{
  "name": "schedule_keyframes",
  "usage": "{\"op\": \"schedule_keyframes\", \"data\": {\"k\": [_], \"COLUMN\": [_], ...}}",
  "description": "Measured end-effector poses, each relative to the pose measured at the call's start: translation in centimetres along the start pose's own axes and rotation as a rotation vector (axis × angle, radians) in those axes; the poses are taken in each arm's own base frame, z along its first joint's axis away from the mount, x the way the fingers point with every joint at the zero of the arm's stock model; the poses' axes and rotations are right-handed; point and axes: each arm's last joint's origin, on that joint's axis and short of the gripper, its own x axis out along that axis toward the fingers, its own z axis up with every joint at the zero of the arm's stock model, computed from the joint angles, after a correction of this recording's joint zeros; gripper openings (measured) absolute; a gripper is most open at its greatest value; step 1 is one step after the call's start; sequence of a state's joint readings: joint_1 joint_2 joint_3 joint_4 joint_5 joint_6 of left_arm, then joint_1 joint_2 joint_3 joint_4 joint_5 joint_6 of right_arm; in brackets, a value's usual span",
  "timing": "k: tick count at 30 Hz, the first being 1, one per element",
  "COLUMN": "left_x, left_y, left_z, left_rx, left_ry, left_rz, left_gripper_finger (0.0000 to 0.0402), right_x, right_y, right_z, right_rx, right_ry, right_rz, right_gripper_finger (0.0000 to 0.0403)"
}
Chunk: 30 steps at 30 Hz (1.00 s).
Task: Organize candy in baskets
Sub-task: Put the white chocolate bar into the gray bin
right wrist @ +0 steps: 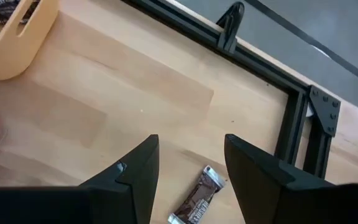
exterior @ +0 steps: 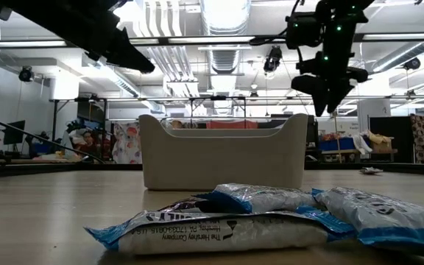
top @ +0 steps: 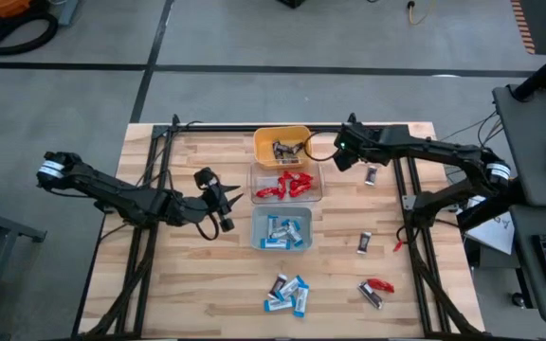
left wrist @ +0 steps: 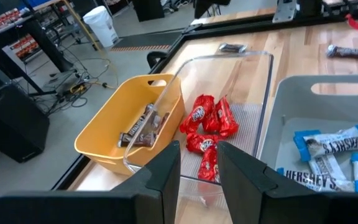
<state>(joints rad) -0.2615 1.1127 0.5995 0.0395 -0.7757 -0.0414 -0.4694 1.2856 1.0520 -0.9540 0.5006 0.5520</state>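
Both my arms are matte black, slim jointed links. White band w/ dark stripe round each rear joint, at 9 o'clock on my left arm (top: 112, 189), at 3 o'clock on my right arm (top: 444, 152). Black cable loops by my left gripper (top: 227, 201). Green LEDs glow on my right gripper (exterior: 328, 92) housing. Fingers (right wrist: 135, 177) flat, black, angular, tapered tips.

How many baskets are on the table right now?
3, in a row down the table's middle: the yellow basket at the far edge, the clear basket next to it, then the grey basket nearest the loose candy. None looks hidden.
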Motion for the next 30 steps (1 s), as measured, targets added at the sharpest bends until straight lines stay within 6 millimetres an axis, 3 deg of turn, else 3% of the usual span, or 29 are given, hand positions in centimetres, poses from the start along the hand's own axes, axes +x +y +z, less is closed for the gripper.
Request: {"op": "schedule_keyframes", "data": {"k": [14,20,30], "left_x": [1.2,1.0,0.3], "left_y": [-1.1,-1.2,-2.5], "left_z": [-0.8,-0.3,2.3], "left_rx": [0.035,0.019,-0.032], "left_ry": [0.033,0.02,-0.025], "left_rz": [0.001,-0.007,-0.41], "left_gripper_finger": [0.0091,0.0091,0.0091], "right_x": [-0.4,-1.3,-5.9], "right_y": [-0.4,0.5,2.7], "right_z": [-0.4,-1.1,-4.5], "right_rx": [0.019,-0.021,-0.164], "right_ry": [0.003,0.026,0.018], "right_rz": [0.017,0.119,0.354], "right_gripper_finger": [0.0173,0.0173,0.0161]}}
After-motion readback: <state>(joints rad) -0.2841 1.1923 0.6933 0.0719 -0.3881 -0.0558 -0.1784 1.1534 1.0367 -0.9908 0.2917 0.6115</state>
